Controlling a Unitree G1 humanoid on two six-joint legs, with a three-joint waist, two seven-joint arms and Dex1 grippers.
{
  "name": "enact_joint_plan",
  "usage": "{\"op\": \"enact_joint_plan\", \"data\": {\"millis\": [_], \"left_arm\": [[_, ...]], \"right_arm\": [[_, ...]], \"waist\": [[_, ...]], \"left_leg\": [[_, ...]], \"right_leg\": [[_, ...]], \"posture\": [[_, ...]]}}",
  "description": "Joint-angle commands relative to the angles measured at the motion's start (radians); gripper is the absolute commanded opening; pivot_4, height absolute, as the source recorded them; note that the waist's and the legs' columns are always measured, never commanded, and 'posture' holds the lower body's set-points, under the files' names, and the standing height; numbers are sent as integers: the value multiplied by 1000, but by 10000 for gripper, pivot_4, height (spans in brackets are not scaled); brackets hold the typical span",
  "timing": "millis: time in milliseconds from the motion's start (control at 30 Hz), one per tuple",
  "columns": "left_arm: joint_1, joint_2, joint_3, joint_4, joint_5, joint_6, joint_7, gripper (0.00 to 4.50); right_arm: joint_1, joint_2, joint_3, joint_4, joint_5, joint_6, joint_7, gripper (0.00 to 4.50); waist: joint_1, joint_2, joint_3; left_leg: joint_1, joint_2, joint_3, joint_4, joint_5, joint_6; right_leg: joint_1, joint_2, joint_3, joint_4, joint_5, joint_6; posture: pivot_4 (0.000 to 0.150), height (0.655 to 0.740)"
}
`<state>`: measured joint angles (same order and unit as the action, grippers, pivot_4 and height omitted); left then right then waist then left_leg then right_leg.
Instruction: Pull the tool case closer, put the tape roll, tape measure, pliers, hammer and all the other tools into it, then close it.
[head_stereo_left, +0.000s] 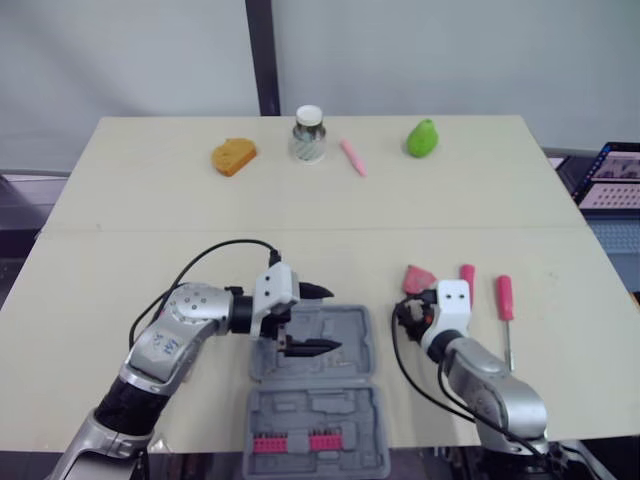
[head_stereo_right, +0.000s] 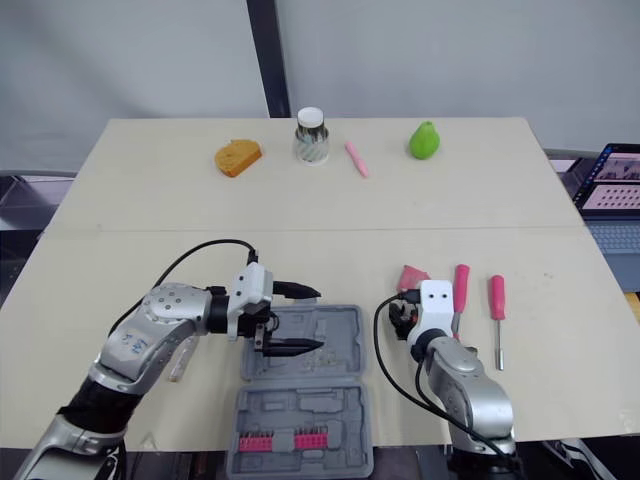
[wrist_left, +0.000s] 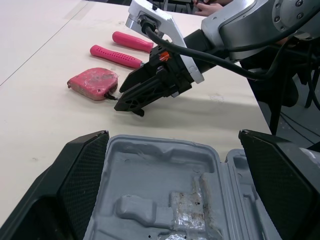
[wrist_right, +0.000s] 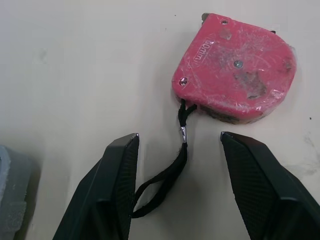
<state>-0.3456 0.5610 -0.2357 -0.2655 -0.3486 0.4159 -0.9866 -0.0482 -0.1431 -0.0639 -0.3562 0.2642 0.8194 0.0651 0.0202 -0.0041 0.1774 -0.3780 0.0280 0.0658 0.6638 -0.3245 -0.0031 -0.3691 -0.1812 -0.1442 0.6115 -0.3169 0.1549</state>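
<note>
The next move hangs on the tape measure (wrist_right: 235, 65) and the right jaws. The tape measure lies flat on its broad face on the worktop (head_stereo_left: 150, 230), to the right of the open tool case (head_stereo_left: 350, 400) and just on the far side of the right jaws. They are half open, hold nothing and point straight at it. The body is still clear of the two black fingers (wrist_right: 120, 190). Only its black wrist strap (wrist_right: 172, 172) trails back toward the arm, and the strap's loop rests on the worktop between the fingers. The right arm is plainly the nearer one. By my reading, a short advance away from the robot would bring the fingers to either side of the red body, and the carry would then go left to the case.

The left jaws are also released and empty. They hover above the far half of the case, and the moulded grey recesses there look vacant. The near half carries a row of pink bits (head_stereo_left: 290, 442).

Two pink-handled tools lie just right of the tape measure, their long axes running near to far. One is a pink handle (head_stereo_left: 466, 278) and the other a screwdriver (head_stereo_left: 505, 300) with its metal shaft pointing toward the near edge.

The tape measure's face bears a short raised marking that seems to end in "mm". I cannot read the rest with any confidence.
</note>
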Motion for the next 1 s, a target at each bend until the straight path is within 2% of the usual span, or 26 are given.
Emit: {"op": "enact_joint_plan", "data": {"millis": [33,100,167,200,300,333,600,867,1000], "left_arm": [[-6,-5,2,-45,-4,2,5,45000],[-7,-7,2,-50,-11,12,8,45000],[-9,-11,0,-52,-14,22,10,45000],[-9,-12,-1,-53,-14,24,11,45000],[-9,-17,-1,-58,-15,32,13,45000],[-9,-19,-1,-60,-15,35,13,45000],[42,0,0,-95,-27,69,4,45000],[152,164,19,-87,-17,24,-117,45000],[167,202,14,-89,-18,15,-154,45000]], "right_arm": [[-4,16,-5,0,-7,-28,-8,27765],[0,19,-4,8,-11,-35,-5,27765],[2,23,-2,13,-14,-38,-2,22194],[4,25,-1,14,-15,-40,-2,18926],[7,28,0,21,-18,-48,-1,4191],[7,28,-1,25,-20,-51,0,551],[38,-2,0,-1,-9,-62,37,551],[246,-81,4,-267,77,33,120,551],[322,-89,14,-357,108,79,121,551]], "waist": [[0,0,0],[0,0,0],[0,0,0],[0,0,0],[0,0,0],[0,0,0],[0,0,0],[1,0,0],[3,0,0]], "left_leg": [[0,0,0,0,0,0],[0,0,0,0,0,0],[0,0,0,0,0,0],[0,0,0,0,0,0],[0,0,1,0,0,0],[0,0,1,0,0,0],[0,0,1,0,0,0],[0,0,3,-1,-1,1],[-1,0,4,-1,-1,1]], "right_leg": [[0,0,0,0,0,0],[0,0,0,0,0,0],[0,0,1,0,0,0],[0,0,1,0,0,0],[0,0,1,0,0,0],[0,0,1,0,0,0],[-1,0,1,0,0,0],[-3,0,4,0,0,0],[-4,1,7,1,0,0]], "posture": [[1500,7400],[1500,7400],[1500,7400],[1500,7400],[1500,7400],[1500,7400],[1500,7400],[1500,7400],[1500,7400]]}}
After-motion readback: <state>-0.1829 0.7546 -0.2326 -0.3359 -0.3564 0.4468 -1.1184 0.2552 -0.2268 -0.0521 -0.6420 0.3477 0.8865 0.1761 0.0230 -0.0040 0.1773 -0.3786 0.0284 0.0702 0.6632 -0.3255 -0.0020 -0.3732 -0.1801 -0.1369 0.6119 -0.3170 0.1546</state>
